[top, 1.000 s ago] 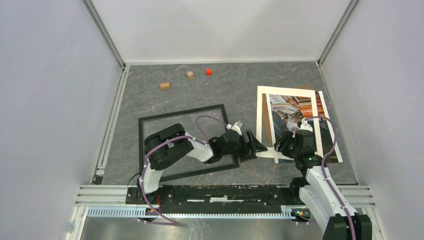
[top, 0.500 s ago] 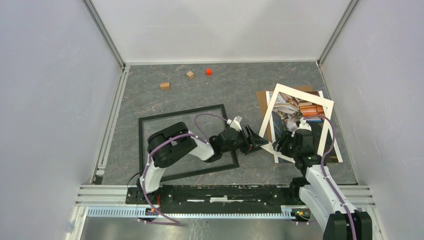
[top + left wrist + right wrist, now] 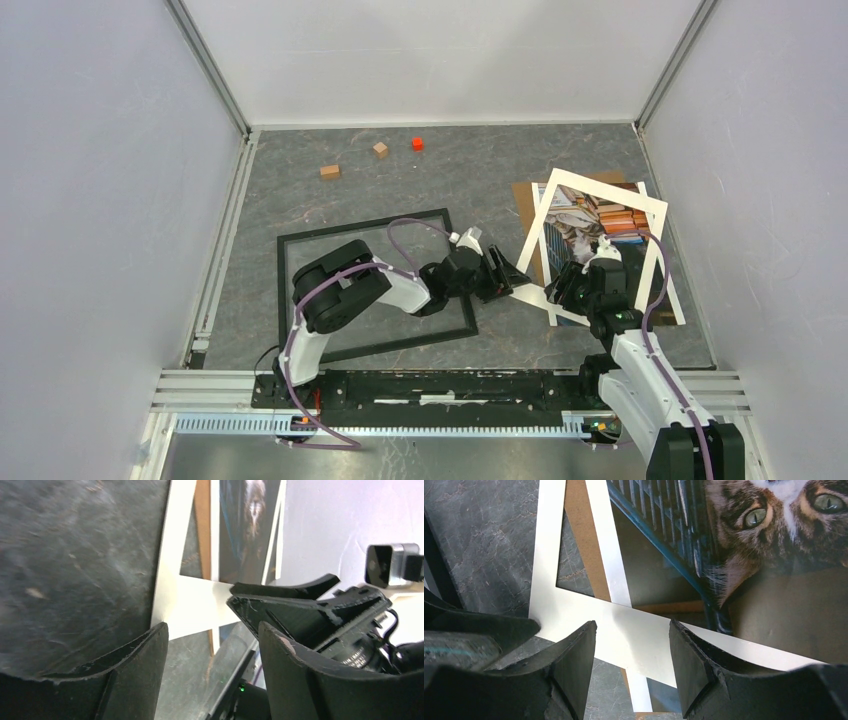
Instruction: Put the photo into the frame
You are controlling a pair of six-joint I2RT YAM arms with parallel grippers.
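Note:
The black frame (image 3: 360,224) lies flat at centre left, under my left arm. The photo (image 3: 590,220), a cat beside books, lies at the right on a brown backing board (image 3: 522,195). A white mat (image 3: 605,192) sits skewed over the photo. My left gripper (image 3: 515,283) is open at the mat's near left corner, which sits just past its fingertips (image 3: 212,630) with only table between them. My right gripper (image 3: 565,290) is open over the mat's near strip (image 3: 633,627). The photo (image 3: 774,540) shows beyond that strip.
Two small wooden blocks (image 3: 330,171) (image 3: 381,149) and a red block (image 3: 417,143) lie near the back wall. White walls close in both sides and the back. A metal rail (image 3: 450,385) runs along the near edge by the arm bases.
The white mat has swung clockwise, skewed off the photo and uncovering the backing board's corner. My left gripper has shifted slightly away from the bases and its fingers have narrowed. The right gripper has barely moved.

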